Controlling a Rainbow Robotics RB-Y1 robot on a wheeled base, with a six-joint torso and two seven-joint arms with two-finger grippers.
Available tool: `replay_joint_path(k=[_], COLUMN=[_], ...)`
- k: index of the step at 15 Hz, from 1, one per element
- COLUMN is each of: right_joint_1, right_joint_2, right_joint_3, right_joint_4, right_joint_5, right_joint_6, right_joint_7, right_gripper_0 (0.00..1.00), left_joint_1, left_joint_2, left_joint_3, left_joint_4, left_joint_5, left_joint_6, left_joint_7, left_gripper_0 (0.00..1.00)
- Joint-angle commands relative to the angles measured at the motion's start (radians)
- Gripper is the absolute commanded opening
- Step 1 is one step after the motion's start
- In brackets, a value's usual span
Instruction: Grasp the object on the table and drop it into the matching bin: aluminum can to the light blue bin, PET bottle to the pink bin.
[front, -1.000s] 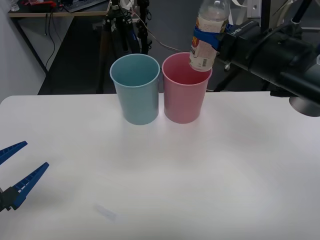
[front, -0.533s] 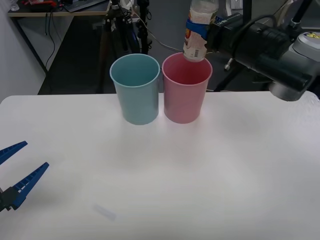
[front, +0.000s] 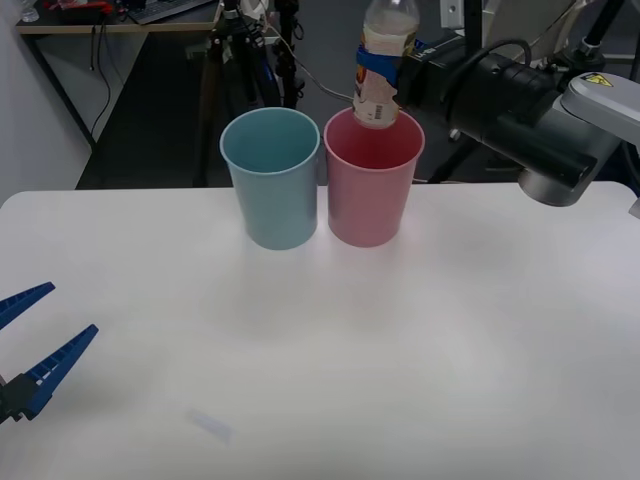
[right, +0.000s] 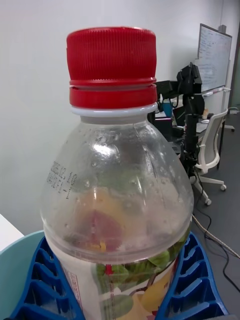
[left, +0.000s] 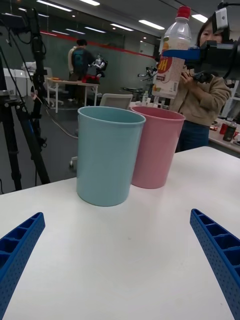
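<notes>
My right gripper (front: 388, 62) is shut on the PET bottle (front: 379, 70), a clear bottle with a red cap (right: 111, 67) and a pale label. It holds the bottle upright just above the rim of the pink bin (front: 370, 180), over its far side. In the left wrist view the PET bottle (left: 171, 60) hangs over the pink bin (left: 155, 147). The light blue bin (front: 272, 178) stands touching the pink one on its left. Low at the table's left edge, my left gripper (front: 28, 345) is open and holds nothing.
Both bins stand at the far middle of the white table (front: 400, 350). Tripods and cables (front: 240, 50) fill the floor behind the table. A faint smudge (front: 210, 425) marks the near tabletop.
My right arm has carried the bottle leftward from past the pink bin's right rim to over its opening. The left gripper has stayed still.
</notes>
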Motion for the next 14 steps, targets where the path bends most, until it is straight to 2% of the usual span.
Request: replay_joint_path(k=[1,2,3,4,5,14], right_joint_1=[0.000,0.000,0.000,0.000,-0.002,-0.002], right_joint_2=[0.003,0.003,0.005,0.005,0.003,0.005], right_joint_3=[0.000,0.000,0.000,0.000,0.000,-0.003], right_joint_4=[0.000,0.001,0.000,0.001,0.000,-0.004], right_joint_5=[0.002,0.002,0.002,0.002,0.002,0.002], right_joint_6=[0.001,0.003,0.004,0.004,0.004,0.006], right_joint_7=[0.004,0.004,0.006,0.009,0.009,0.012], right_gripper_0=[0.00,0.03,0.27,0.97,1.00,1.00], left_joint_1=[0.000,0.000,0.000,0.000,0.000,0.000], left_joint_2=[0.000,0.000,0.000,0.000,0.000,0.000], left_joint_3=[0.000,0.000,0.000,0.000,0.000,0.000], left_joint_4=[0.000,0.000,0.000,0.000,0.000,0.000], left_joint_5=[0.000,0.000,0.000,0.000,0.000,0.000], left_joint_6=[0.000,0.000,0.000,0.000,0.000,0.000], left_joint_7=[0.000,0.000,0.000,0.000,0.000,0.000], left_gripper_0=[1.00,1.00,1.00,1.00,1.00,1.00])
